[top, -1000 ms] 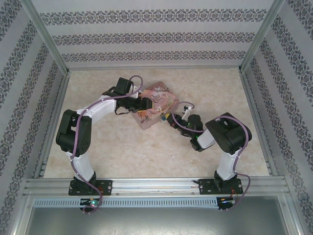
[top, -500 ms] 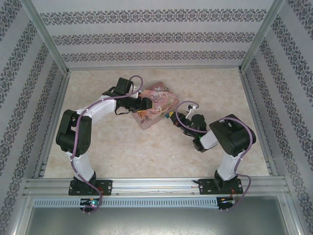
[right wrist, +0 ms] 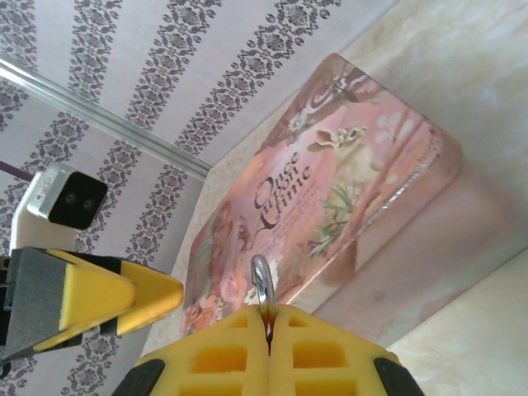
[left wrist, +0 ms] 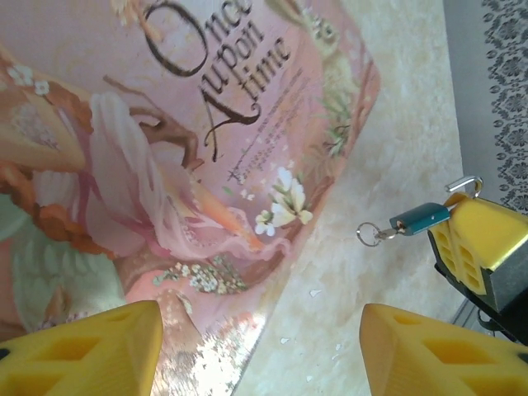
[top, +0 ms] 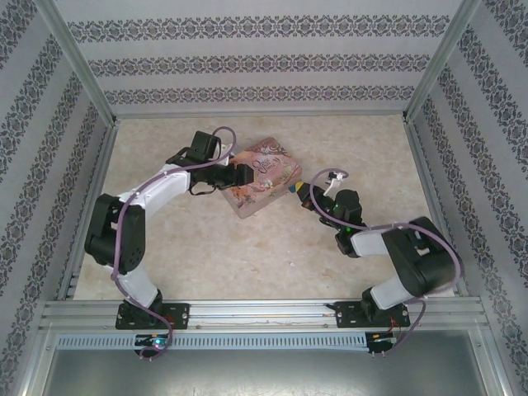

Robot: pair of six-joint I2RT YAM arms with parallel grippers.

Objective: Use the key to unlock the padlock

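The padlock (left wrist: 419, 219), a small blue-teal body, is being gripped by the right tool (right wrist: 268, 318), whose yellow pads (right wrist: 223, 355) are pressing together on it. It is sticking out sideways, tilted, over the bench (left wrist: 396, 99), carrying a small silvery ring (left wrist: 368, 234) at its free end, while a silvery loop (right wrist: 261, 280) is poking out past the pads.

The pink box (top: 264, 165) is the one bulk on the table (top: 247, 256), lying between the two grippers. The left gripper (top: 242, 175) hangs over its left part, jaws wide. The right gripper (top: 296, 190), clamped on the padlock (left wrist: 418, 219), sits just beside its right edge, leaving a narrow bare strip into which the padlock juts. Nearer the arms the table lies open, bounded by patterned walls (top: 247, 62)
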